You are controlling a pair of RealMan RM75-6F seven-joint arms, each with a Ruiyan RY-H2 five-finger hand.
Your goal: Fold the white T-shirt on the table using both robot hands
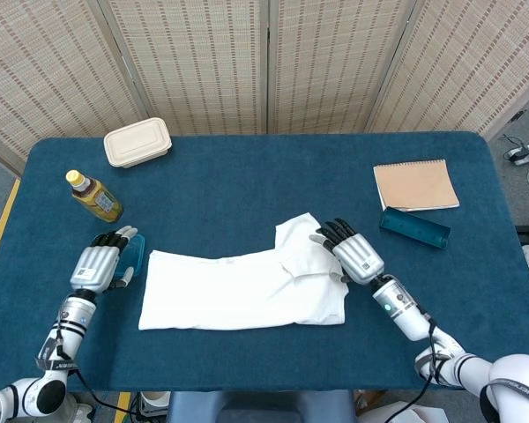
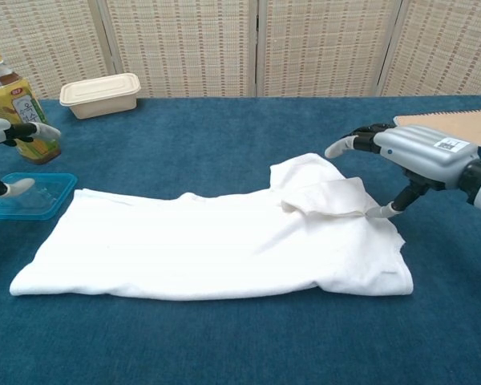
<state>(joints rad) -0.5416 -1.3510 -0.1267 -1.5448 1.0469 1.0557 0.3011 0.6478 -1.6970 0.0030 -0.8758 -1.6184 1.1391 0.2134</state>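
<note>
The white T-shirt (image 1: 247, 286) lies folded into a long band across the middle of the blue table, with a sleeve flap (image 2: 325, 196) doubled over at its right end. My right hand (image 1: 353, 251) hovers at that right end with its fingers spread and nothing in it. In the chest view the right hand (image 2: 421, 152) has its thumb tip (image 2: 382, 212) touching the shirt's edge. My left hand (image 1: 100, 263) is just left of the shirt, over a clear blue tray, fingers apart and empty. The chest view shows the left hand (image 2: 4, 136) only at the frame's edge.
A clear blue tray (image 2: 40, 200) lies under the left hand. A tea bottle (image 1: 93, 196) and a beige lunch box (image 1: 137, 142) stand at the back left. A brown notebook (image 1: 415, 184) and a blue case (image 1: 413, 228) lie at the right.
</note>
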